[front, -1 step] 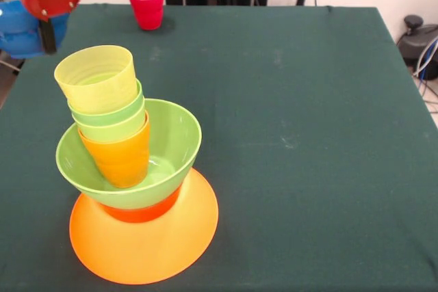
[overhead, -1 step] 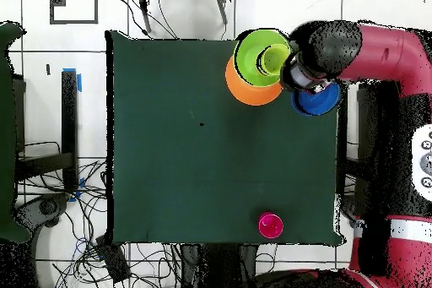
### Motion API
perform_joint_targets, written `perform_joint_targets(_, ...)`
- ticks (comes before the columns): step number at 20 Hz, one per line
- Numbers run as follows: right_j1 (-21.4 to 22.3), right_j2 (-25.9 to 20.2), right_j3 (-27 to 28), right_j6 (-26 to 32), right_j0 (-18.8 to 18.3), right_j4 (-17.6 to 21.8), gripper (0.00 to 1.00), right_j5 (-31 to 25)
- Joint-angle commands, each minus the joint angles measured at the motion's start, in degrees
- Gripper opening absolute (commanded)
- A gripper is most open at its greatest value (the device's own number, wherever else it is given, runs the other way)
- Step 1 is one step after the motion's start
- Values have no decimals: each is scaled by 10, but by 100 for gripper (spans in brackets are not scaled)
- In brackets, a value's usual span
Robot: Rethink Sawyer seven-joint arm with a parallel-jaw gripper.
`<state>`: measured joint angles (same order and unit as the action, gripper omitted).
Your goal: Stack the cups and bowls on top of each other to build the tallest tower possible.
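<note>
The tower stands at the table's front left. Its base is a wide orange bowl (front, -1 step: 144,244), upside down, with a small orange-red bowl (front, -1 step: 140,213) on it and a lime green bowl (front, -1 step: 171,143) above. Nested in that bowl and leaning left are an orange cup (front, -1 step: 120,158), two light green cups (front, -1 step: 113,122) and a yellow cup (front, -1 step: 97,76). A red cup (front, -1 step: 146,5) stands alone at the far edge. My gripper (front, -1 step: 46,40) hangs just inside the table's left edge, shut on a blue bowl (front, -1 step: 20,29), with one black finger across its wall. From overhead, the blue bowl (overhead, -1 step: 319,100) sits beside the tower (overhead, -1 step: 257,65).
The red arm (overhead, -1 step: 380,52) reaches in over the table's right edge in the overhead view. The red cup (overhead, -1 step: 270,225) stands near the table's bottom edge there. Cables and furniture legs surround the table on the floor.
</note>
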<state>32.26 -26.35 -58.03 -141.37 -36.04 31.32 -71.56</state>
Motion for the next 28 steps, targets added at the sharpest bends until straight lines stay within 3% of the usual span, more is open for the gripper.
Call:
perform_joint_targets(1,-28,-11,39,108,33,2,0,-67)
perform_joint_targets(28,-16,4,29,99,44,-5,0,-81)
